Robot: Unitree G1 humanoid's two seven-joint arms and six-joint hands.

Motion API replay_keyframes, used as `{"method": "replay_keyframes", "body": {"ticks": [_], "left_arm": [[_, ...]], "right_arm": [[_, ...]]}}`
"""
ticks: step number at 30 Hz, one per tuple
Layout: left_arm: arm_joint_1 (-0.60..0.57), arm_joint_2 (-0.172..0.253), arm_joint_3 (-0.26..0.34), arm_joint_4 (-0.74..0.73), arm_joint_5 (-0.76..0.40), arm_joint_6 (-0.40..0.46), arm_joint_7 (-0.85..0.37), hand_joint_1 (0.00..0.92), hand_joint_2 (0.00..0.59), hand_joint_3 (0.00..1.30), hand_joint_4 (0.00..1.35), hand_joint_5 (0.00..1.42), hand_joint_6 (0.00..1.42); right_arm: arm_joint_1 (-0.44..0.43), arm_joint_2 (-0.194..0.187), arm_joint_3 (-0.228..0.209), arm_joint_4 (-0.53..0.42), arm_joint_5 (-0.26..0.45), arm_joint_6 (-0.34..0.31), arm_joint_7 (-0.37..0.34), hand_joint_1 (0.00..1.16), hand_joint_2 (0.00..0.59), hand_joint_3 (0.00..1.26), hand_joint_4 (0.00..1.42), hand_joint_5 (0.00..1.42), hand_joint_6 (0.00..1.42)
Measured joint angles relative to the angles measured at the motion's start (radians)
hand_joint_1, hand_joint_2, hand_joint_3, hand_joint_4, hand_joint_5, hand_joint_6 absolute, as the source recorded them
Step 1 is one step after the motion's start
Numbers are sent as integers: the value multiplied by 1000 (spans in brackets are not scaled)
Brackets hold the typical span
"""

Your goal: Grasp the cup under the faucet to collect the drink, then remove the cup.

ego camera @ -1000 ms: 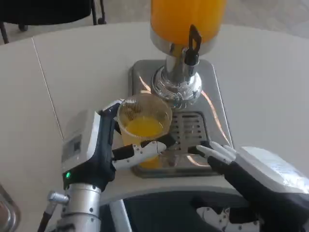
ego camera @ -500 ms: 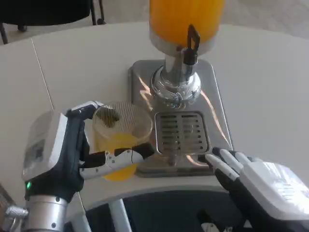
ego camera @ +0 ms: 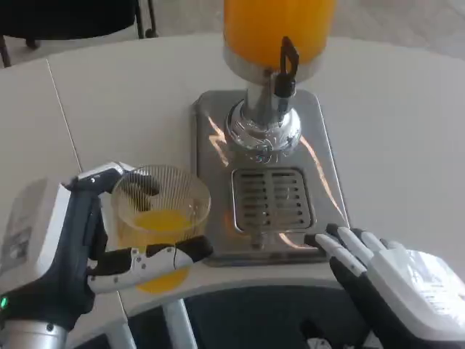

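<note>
While the white desk [ego camera: 407,116] carried everything, the biggest thing on it was the juice dispenser [ego camera: 278,36] with its orange tank, standing on a steel base [ego camera: 211,116] with a drip grate [ego camera: 272,198] under the faucet [ego camera: 285,69]. The left hand [ego camera: 80,247] held the cup [ego camera: 160,218], with its fingers [ego camera: 152,260] clamped around the cup wall. The cup stood upright, its long axis vertical, with some orange drink inside. It was to the left of the grate, off the steel base and away from the faucet. The right hand [ego camera: 396,283] waited near the front edge of the base, its fingers apart and holding nothing. I judged the cup was filled and removed, so the left hand only needed to set it down.
</note>
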Motion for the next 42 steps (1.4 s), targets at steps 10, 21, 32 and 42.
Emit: {"method": "replay_keyframes", "body": {"ticks": [10,21,32,42], "left_arm": [[58,1,69,-42,-58,-58,-36,582,0,977,1155,1349,1424],[104,1,112,-86,-110,-103,-68,583,0,977,1155,1349,1424],[157,1,161,-109,-148,-149,-99,584,0,977,1155,1350,1424],[171,1,185,-113,-154,-167,-120,584,0,977,1155,1349,1424]], "right_arm": [[9,39,-11,1,-6,-32,-1,633,484,86,0,0,0],[6,54,-18,9,-24,-63,-1,625,485,81,0,0,0],[-21,83,-8,33,-50,-78,3,620,485,76,0,0,0],[-19,98,1,36,-66,-83,4,618,485,74,0,0,0]]}}
